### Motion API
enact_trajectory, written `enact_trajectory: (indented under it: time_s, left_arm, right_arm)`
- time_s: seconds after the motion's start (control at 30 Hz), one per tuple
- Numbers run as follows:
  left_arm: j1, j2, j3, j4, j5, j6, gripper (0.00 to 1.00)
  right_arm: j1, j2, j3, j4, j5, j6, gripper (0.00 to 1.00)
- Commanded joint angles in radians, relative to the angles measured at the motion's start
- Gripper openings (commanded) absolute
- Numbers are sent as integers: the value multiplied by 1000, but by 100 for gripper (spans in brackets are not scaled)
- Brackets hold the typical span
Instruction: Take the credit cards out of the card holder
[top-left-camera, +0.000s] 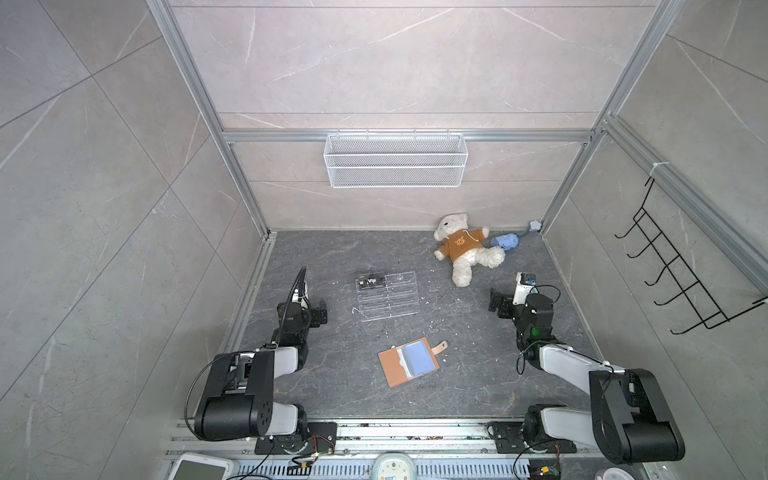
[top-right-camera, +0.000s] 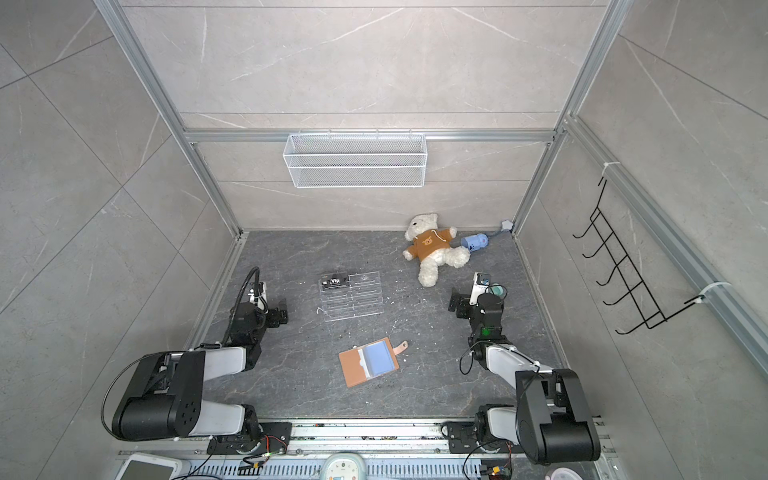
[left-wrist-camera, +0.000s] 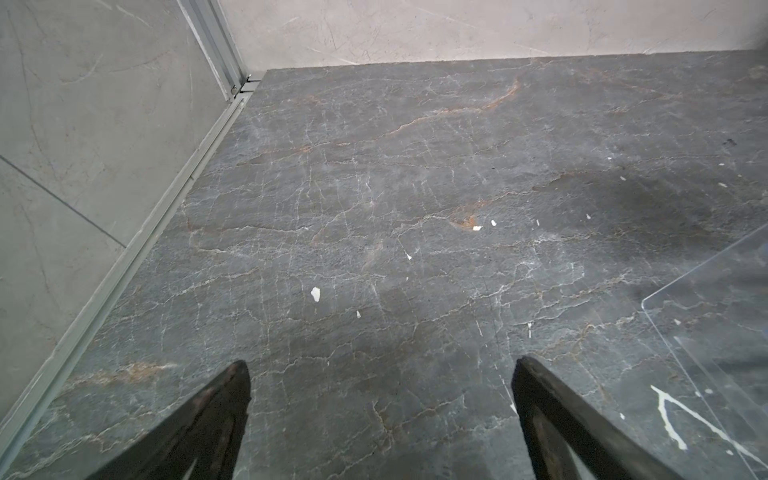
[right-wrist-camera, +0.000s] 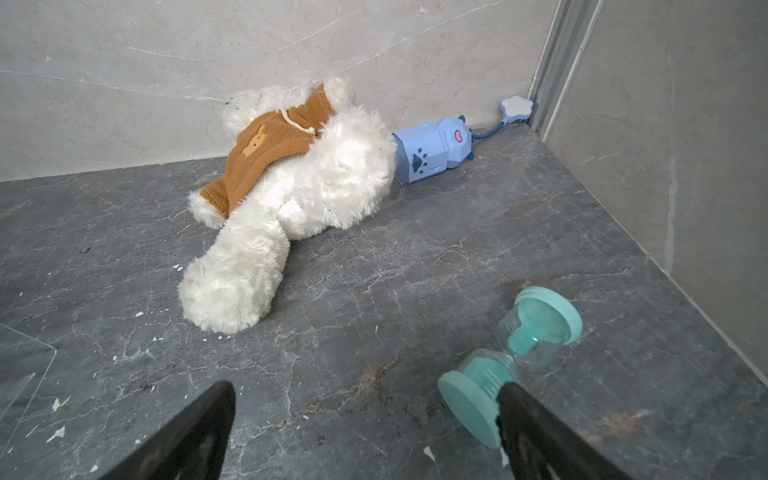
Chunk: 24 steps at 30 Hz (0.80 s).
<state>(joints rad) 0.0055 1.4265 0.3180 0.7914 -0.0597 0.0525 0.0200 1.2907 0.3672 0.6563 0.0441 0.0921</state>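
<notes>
Card holder (top-left-camera: 390, 368) lies open and flat on the table (top-left-camera: 332, 374), at lower centre of both top views. It sits between the two arms and neither touches it. Its pale blue sleeves (top-left-camera: 417, 356) face up and its strap tab (top-left-camera: 440, 347) points to the upper right. A black card (top-left-camera: 371, 281) marked "Vip" lies on the upper left corner of a clear rack (top-left-camera: 388, 301), which is at mid-frame above the holder and well apart from it. The left jaws, just left of the rack, and the right jaws, at the right below a teddy (top-left-camera: 461, 249), are both spread apart and grip nothing. A blue toy (top-left-camera: 505, 241) lies just beside the teddy's leg, near the back right corner. In the left wrist view the jaws stand wide over bare table, with a corner of the rack near one of them. In the right wrist view the jaws are likewise spread. A teal sand timer (right-wrist-camera: 511, 357) lies on its side right by one jaw tip; whether they touch I cannot tell. The teddy and toy lie beyond.
</notes>
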Motion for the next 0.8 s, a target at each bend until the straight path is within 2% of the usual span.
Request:
enact_trajectory:
  time_s: [0.0, 0.77]
  left_arm:
    - [8, 25, -12, 114, 45, -4, 100]
    - [25, 61, 1, 117, 99, 1, 100]
  right_arm:
    - [-11, 14, -24, 91, -22, -13, 100]
    - [-43, 103, -71, 254, -55, 4, 100]
